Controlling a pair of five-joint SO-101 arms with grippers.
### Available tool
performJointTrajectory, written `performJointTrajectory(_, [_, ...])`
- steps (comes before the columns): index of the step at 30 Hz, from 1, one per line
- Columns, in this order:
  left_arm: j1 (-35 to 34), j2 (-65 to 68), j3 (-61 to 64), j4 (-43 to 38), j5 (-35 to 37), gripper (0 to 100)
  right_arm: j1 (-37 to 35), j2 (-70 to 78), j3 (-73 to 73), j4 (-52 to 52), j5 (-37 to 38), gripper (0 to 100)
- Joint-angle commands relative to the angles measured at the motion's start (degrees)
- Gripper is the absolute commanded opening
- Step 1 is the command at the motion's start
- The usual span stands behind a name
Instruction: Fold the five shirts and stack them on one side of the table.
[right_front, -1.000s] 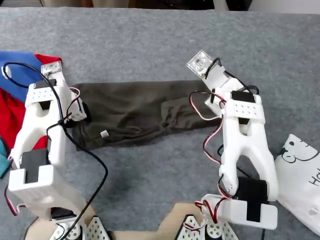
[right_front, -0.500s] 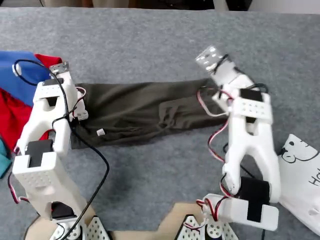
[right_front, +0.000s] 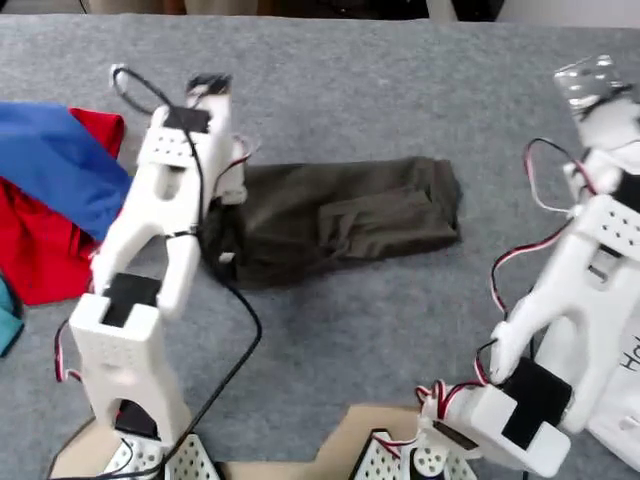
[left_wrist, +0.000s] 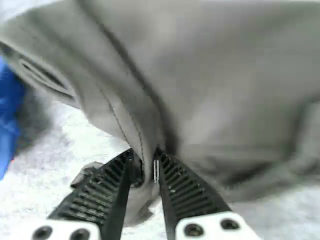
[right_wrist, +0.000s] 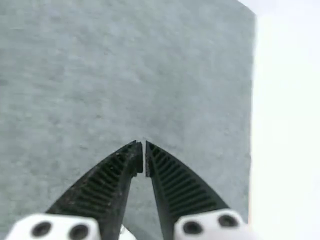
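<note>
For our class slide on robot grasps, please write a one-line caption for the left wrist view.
Left gripper pinches a seamed fold of the olive shirt just above the grey table cover.

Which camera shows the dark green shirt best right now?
The high view: the dark green shirt shows nearly whole, bunched mid-table. The left wrist view gives a close-up of one fold pinched in the left tool. The right wrist view faces grey table cover past the shut right tool.

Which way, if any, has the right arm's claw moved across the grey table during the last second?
Yes. The right claw has swung rightward, off the dark olive cloth shirt and its end, toward the grey felt table's right edge.
</note>
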Motion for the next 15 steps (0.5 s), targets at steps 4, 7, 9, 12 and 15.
performJointTrajectory(4, [9.49,-0.66,-18.11,6.51,0.70,2,2.51,1.71,-3.56,-1.93,-0.44,2.6])
performJointTrajectory(7, [14.15,-0.57,-22.33,6.86,1.23,2,2.59,5.14,-4.62,-2.81,-0.44,2.6])
performJointTrajectory(9, [16.70,-0.13,-24.00,6.51,3.52,2,2.68,6.90,-6.11,-2.55,-0.53,2.6])
performJointTrajectory(12, [19.60,3.30,-26.64,5.54,6.86,2,3.12,7.78,-6.90,-2.02,-0.53,2.6])
performJointTrajectory(15, [21.63,8.66,-31.56,4.84,9.23,2,2.86,7.96,-6.99,-1.41,-0.53,2.6])
